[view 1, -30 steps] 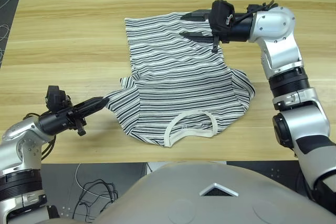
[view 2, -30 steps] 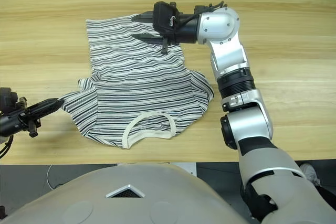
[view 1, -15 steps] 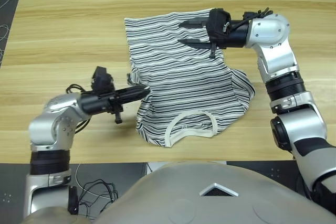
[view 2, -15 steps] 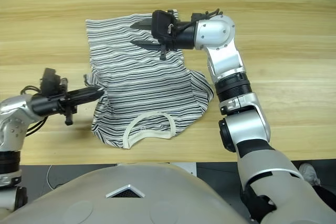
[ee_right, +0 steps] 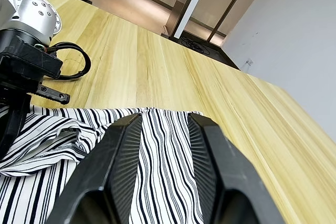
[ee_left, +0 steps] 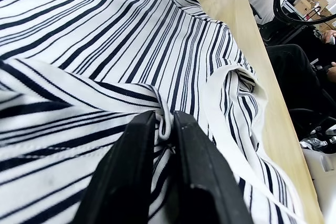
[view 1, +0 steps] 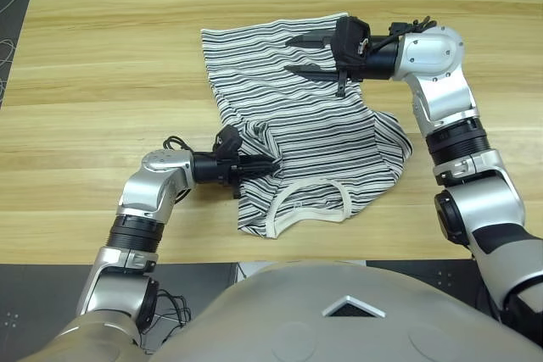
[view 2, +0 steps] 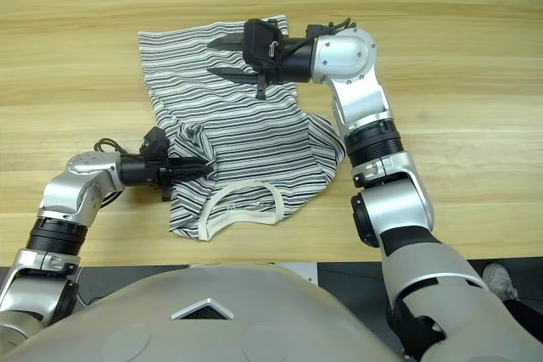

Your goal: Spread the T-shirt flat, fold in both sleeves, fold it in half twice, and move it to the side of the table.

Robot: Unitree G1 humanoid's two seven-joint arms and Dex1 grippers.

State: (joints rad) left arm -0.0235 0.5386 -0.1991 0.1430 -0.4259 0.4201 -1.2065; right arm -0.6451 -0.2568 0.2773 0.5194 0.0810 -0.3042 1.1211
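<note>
Sleeve fabric on the left side of the T-shirt (view 1: 288, 116) is bunched up under the left gripper (view 1: 271, 164), so I can't make out how that sleeve lies. That gripper is pinched tight on a fold of the striped cloth. The right gripper (view 1: 289, 55) has its fingers spread over the far hem, maybe touching it, hard to say. The shirt lies mid-surface (view 1: 110, 57), wrinkled, collar toward the robot.

Striped T-shirt (view 1: 297, 125) on wooden table (view 1: 110, 57)
</note>
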